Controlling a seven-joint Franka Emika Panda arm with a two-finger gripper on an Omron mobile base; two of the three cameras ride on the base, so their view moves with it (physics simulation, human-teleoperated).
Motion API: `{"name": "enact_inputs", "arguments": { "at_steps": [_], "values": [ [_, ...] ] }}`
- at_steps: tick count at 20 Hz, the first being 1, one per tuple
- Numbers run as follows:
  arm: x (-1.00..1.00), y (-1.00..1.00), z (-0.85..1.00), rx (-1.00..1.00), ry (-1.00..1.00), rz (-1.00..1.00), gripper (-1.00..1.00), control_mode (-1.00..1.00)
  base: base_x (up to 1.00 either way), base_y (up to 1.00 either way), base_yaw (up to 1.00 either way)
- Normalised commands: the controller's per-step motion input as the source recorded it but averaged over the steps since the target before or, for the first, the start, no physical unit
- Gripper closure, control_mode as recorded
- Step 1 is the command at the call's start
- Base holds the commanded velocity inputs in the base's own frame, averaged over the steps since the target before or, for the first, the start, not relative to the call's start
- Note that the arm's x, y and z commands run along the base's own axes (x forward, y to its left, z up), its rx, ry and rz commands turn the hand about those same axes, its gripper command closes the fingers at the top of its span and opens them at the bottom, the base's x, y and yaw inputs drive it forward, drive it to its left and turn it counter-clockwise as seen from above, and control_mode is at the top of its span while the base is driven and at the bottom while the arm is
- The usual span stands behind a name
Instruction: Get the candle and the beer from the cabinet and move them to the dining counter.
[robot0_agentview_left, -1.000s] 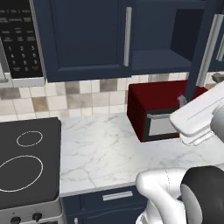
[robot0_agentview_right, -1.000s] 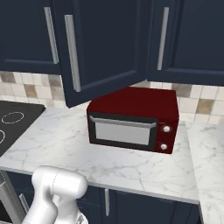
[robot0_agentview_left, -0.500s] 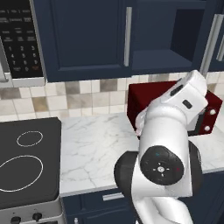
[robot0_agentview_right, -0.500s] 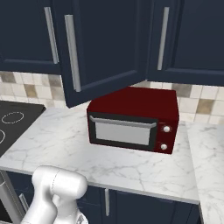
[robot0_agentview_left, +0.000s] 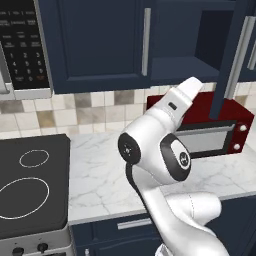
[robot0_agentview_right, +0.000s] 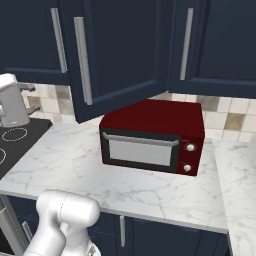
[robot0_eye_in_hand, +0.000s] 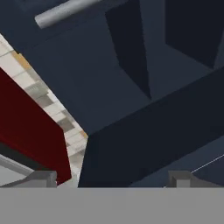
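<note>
- Left base view: the white arm (robot0_agentview_left: 165, 165) rises from the lower right and bends up toward the open cabinet (robot0_agentview_left: 100, 45); its far end reaches in front of the red microwave (robot0_agentview_left: 220, 130), which sits on the marble worktop (robot0_agentview_left: 100, 175) under the cabinet; one cabinet door (robot0_agentview_left: 235, 55) stands swung out, edge-on, and the dark shelf space behind it is in shadow, so I cannot tell where the candle or the beer sits; a black cooktop (robot0_agentview_left: 30, 185) lies at the left, with a black control panel (robot0_agentview_left: 20, 45) above it.
- Right base view: the same navy door (robot0_agentview_right: 120, 55) hangs open over the microwave (robot0_agentview_right: 152, 135) (its long silver handle (robot0_agentview_right: 82, 60) runs vertically); the worktop (robot0_agentview_right: 100, 175) spreads around the microwave, beige tiles (robot0_agentview_right: 225, 115) behind; the arm's white base link (robot0_agentview_right: 62, 220) shows at the lower left.
- Hand view: the gripper (robot0_eye_in_hand: 113, 177) has its two tips set wide apart with nothing between them, one fingertip (robot0_eye_in_hand: 41, 177) low at the left; beyond them lie the underside and dark inner walls of the cabinet (robot0_eye_in_hand: 144, 87), a silver handle (robot0_eye_in_hand: 65, 13) at the top, a strip of tiles (robot0_eye_in_hand: 52, 105) and the red side of the microwave (robot0_eye_in_hand: 26, 131).
</note>
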Motion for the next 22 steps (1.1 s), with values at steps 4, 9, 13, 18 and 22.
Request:
{"name": "enact_inputs", "arguments": {
  "at_steps": [4,9,13,18,22],
  "values": [
    [0.73,-0.44,-0.11,-0.08,0.08,-0.13,-1.00,-1.00,0.00,0.00,0.00],
    [0.24,-0.37,0.00,-0.04,0.00,-0.03,-1.00,-1.00,0.00,0.00,0.00],
    [0.29,-0.20,0.00,-0.02,0.04,-0.06,-1.00,-1.00,0.00,0.00,0.00],
    [0.15,-0.25,0.00,-0.01,0.04,-0.06,-1.00,-1.00,0.00,0.00,0.00],
    [0.24,-0.27,0.00,-0.01,0.09,-0.10,-1.00,-1.00,0.00,0.00,0.00]
  ]
}}
